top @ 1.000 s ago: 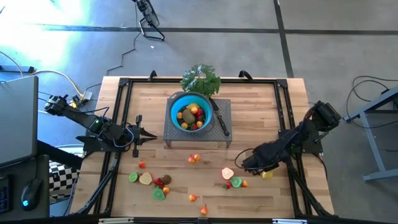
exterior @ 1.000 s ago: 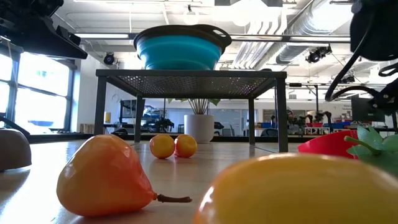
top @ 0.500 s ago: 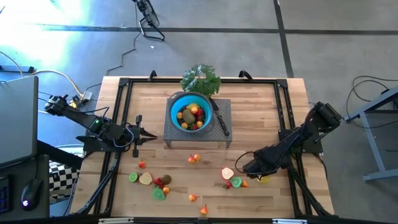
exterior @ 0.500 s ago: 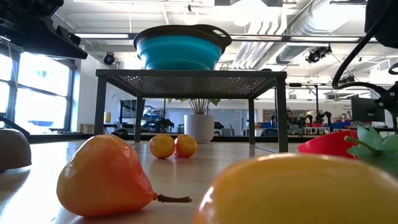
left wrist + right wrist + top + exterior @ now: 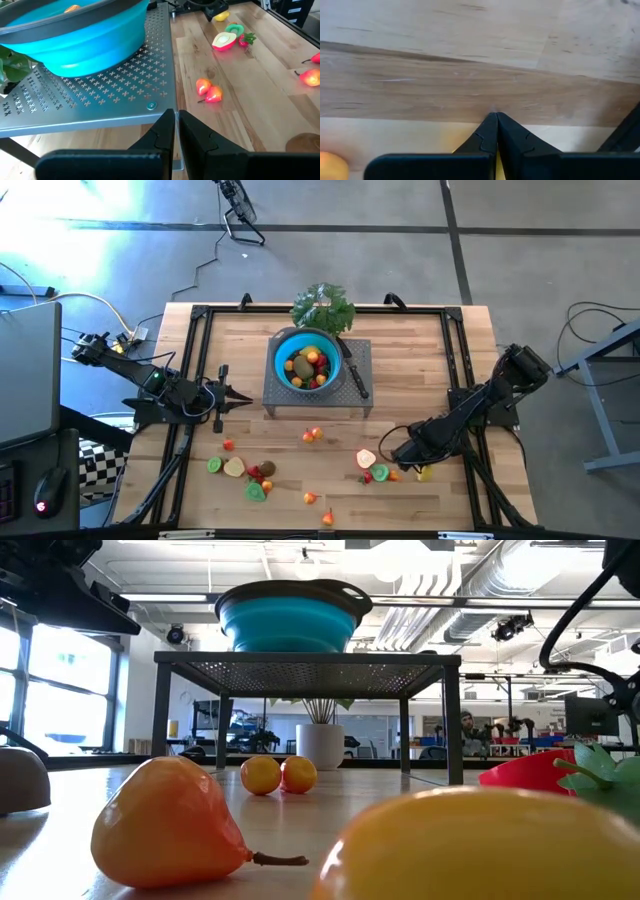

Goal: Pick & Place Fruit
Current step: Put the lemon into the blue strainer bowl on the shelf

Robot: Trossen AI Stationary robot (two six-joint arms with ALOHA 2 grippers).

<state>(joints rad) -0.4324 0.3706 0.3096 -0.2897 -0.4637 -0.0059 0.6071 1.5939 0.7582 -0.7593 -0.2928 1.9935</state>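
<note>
High view: wooden table, both arms in shot.
Left gripper: left side of the table, level with the rack's front edge, pointing at it; fingers pressed together, nothing between them.
Left fruit cluster: green slice, cream slice, brown kiwi half and a small red piece lie near the front left.
Rack: perforated metal stand, centre back of the table.
Blue bowl: sits on the rack, with several toy fruits inside, yellow, red and brown.
Leafy green bunch: just behind the bowl, at the back edge.
Knife: black handle, lies on the rack right of the bowl.
Centre fruit: orange-red pair in front of the rack; orange pear near the front edge.
Right fruit cluster: peach half, green slice with red strawberry just beside it.
Right gripper: low over the table at front right, fingers closed together, empty, tip close to the yellow fruit.
Yellow fruit: on the table right beside the right arm's wrist.
</note>
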